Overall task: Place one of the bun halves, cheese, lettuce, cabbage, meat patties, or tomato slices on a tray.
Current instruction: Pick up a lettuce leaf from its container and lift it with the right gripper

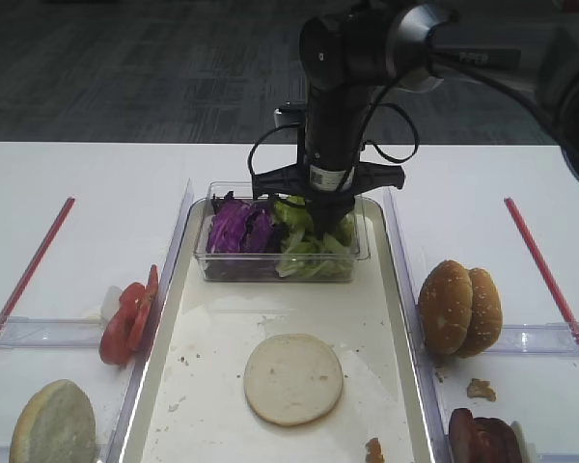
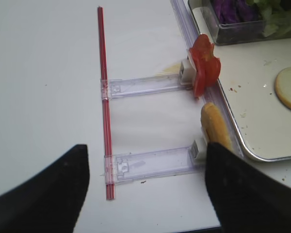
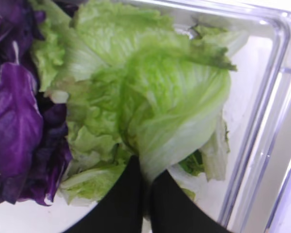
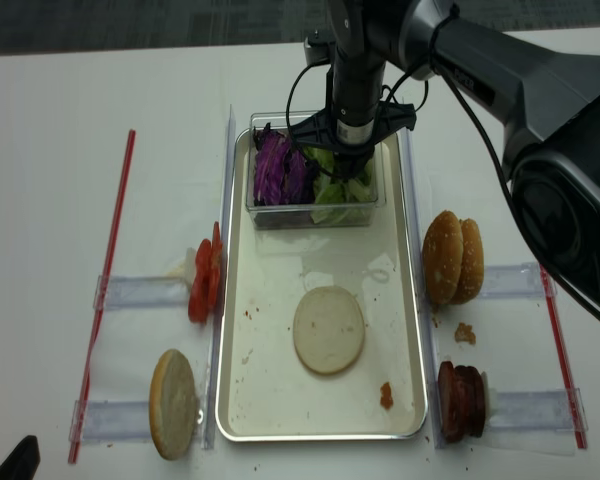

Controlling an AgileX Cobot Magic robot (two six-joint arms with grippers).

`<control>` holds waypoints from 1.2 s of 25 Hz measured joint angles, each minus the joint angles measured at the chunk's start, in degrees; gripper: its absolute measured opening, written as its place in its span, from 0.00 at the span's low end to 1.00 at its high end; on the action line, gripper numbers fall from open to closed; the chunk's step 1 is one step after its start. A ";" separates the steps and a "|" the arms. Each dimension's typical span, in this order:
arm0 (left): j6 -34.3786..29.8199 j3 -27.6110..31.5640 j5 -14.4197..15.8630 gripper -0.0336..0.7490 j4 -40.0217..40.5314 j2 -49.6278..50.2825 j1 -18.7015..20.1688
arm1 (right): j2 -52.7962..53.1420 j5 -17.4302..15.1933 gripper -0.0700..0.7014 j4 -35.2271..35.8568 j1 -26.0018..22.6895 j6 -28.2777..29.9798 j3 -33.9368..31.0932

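My right gripper (image 3: 145, 194) reaches down into the clear tub and is shut on a pale green lettuce (image 3: 169, 111) leaf. Purple cabbage (image 3: 14, 121) lies to its left. In the high view the gripper (image 1: 326, 214) stands over the lettuce (image 1: 309, 249). On the cream tray (image 1: 222, 386) lies one pale bun half (image 1: 293, 378). Tomato slices (image 1: 127, 318) and another bun half (image 1: 53, 424) stand left of the tray. Sesame buns (image 1: 460, 307) and meat patties (image 1: 482, 439) stand right of it. My left gripper (image 2: 145, 194) hangs open over the table, holding nothing. Cheese is out of view.
The clear tub (image 1: 212, 265) sits at the tray's far end. Clear plastic holders (image 2: 150, 162) flank the tray on both sides. Red strips (image 1: 34, 260) (image 1: 545, 270) run along the table's outer sides. Crumbs (image 1: 480, 389) lie by the right buns.
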State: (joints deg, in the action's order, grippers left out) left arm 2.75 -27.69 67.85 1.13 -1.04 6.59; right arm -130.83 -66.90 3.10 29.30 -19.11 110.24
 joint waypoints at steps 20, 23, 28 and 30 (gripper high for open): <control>0.00 0.00 0.00 0.65 0.00 0.00 0.00 | 1.92 -3.42 0.14 4.78 0.10 0.75 5.28; 0.00 0.00 0.00 0.65 0.00 0.00 0.00 | 4.36 -3.42 0.14 4.90 0.75 1.33 3.84; 0.00 0.00 0.00 0.65 0.00 0.00 0.00 | 9.00 -3.42 0.14 5.57 3.51 1.54 -2.54; 0.00 0.00 0.00 0.65 0.00 0.00 0.00 | 10.75 -3.53 0.14 5.57 4.78 1.54 -5.44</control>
State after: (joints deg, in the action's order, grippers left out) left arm 2.75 -27.69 67.85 1.13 -1.04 6.59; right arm -120.08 -70.42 8.67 34.09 -17.57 104.80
